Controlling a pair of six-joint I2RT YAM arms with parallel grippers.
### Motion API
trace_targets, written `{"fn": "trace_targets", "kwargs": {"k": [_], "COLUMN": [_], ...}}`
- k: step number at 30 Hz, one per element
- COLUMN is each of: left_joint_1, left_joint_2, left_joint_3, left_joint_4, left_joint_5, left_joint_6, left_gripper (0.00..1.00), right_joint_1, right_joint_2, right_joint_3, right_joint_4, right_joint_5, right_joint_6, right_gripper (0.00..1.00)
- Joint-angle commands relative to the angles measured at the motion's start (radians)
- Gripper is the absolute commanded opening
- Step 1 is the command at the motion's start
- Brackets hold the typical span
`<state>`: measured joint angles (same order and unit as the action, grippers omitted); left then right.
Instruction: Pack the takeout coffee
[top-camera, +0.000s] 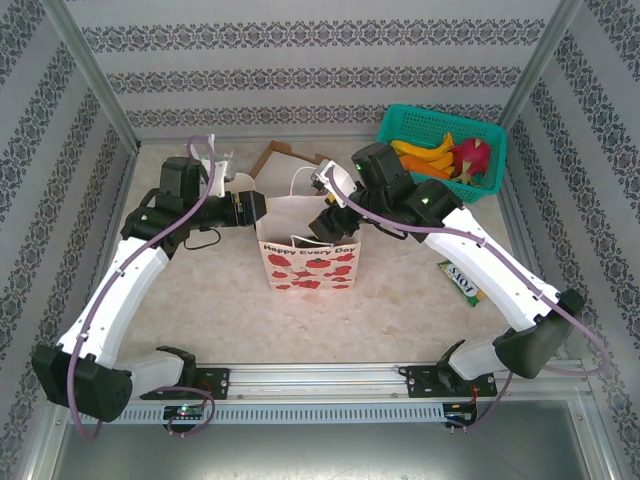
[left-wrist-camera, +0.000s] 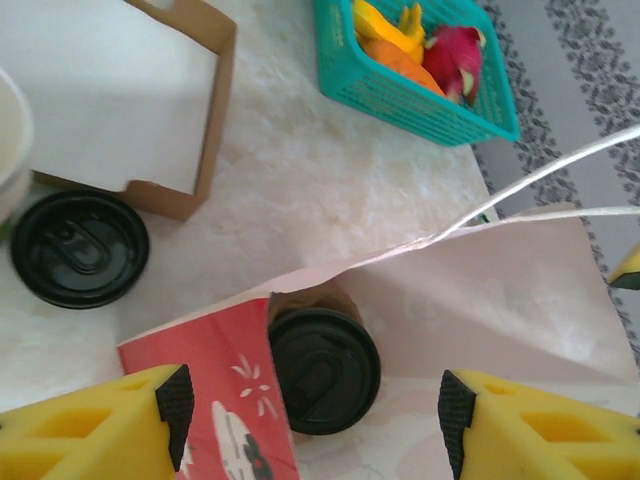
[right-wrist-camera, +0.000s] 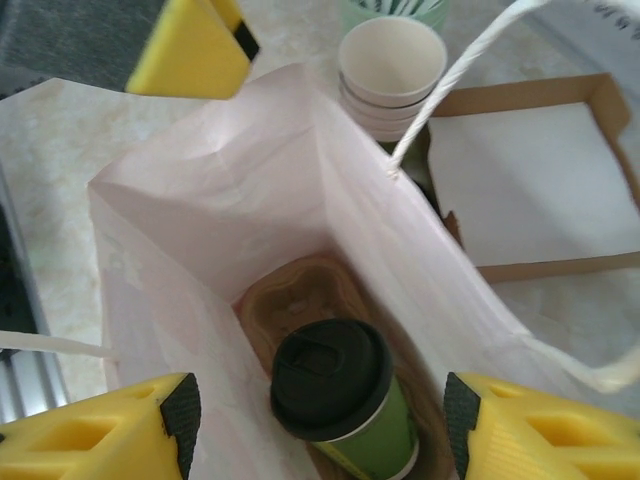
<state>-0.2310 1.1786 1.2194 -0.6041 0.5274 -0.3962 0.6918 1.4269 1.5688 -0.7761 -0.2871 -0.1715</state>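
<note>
The takeout coffee (right-wrist-camera: 345, 395), a green cup under a black lid, stands slightly tilted in a brown pulp carrier (right-wrist-camera: 300, 290) at the bottom of the white paper bag (top-camera: 308, 262). Its lid (left-wrist-camera: 325, 370) shows through the bag's mouth in the left wrist view. My right gripper (right-wrist-camera: 320, 430) hovers open over the bag, jaws wide on either side of the cup and not touching it. My left gripper (left-wrist-camera: 315, 425) is open too, at the bag's left rim (top-camera: 245, 210), with the red printed panel (left-wrist-camera: 225, 400) between its jaws. The right gripper (top-camera: 325, 215) sits over the bag's mouth.
A second black-lidded cup stands on the table beside a cardboard box (left-wrist-camera: 205, 110) lined with white paper. A stack of empty cups (right-wrist-camera: 390, 70) stands behind the bag. A teal basket (top-camera: 400, 125) of fruit sits back right, a snack packet (top-camera: 462, 280) at right.
</note>
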Motion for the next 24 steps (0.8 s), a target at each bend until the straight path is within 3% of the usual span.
{"fn": "trace_targets", "kwargs": {"k": [1, 4, 6, 11, 14, 19, 24], "left_joint_1": [0.022, 0.030, 0.038, 0.040, 0.027, -0.023, -0.049], "left_joint_2": [-0.043, -0.048, -0.048, -0.016, 0.019, 0.036, 0.079], "left_joint_3": [0.011, 0.015, 0.016, 0.003, 0.003, 0.019, 0.029], "left_joint_4": [0.034, 0.049, 0.056, 0.078, 0.055, -0.004, -0.037], "left_joint_5": [-0.136, -0.190, -0.163, 0.090, 0.176, 0.152, 0.145], "left_joint_6": [-0.006, -0.022, -0.022, 0.000, -0.005, 0.026, 0.042], "left_gripper": [0.68, 0.68, 0.69, 0.70, 0.69, 0.66, 0.53], "right_joint_1": [0.010, 0.011, 0.010, 0.014, 0.028, 0.046, 0.076], "right_joint_2": [-0.051, -0.071, -0.079, -0.027, 0.024, 0.151, 0.287], "right_joint_3": [0.019, -0.003, -0.020, 0.003, 0.020, 0.131, 0.264], "right_joint_4": [0.048, 0.063, 0.064, -0.030, -0.048, -0.143, -0.290], "right_joint_5": [0.063, 0.069, 0.070, 0.028, 0.011, 0.017, 0.078], "right_joint_6": [0.004, 0.006, -0.004, -0.070, -0.114, -0.192, -0.271], "right_gripper": [0.69, 0.70, 0.70, 0.57, 0.50, 0.44, 0.42]}}
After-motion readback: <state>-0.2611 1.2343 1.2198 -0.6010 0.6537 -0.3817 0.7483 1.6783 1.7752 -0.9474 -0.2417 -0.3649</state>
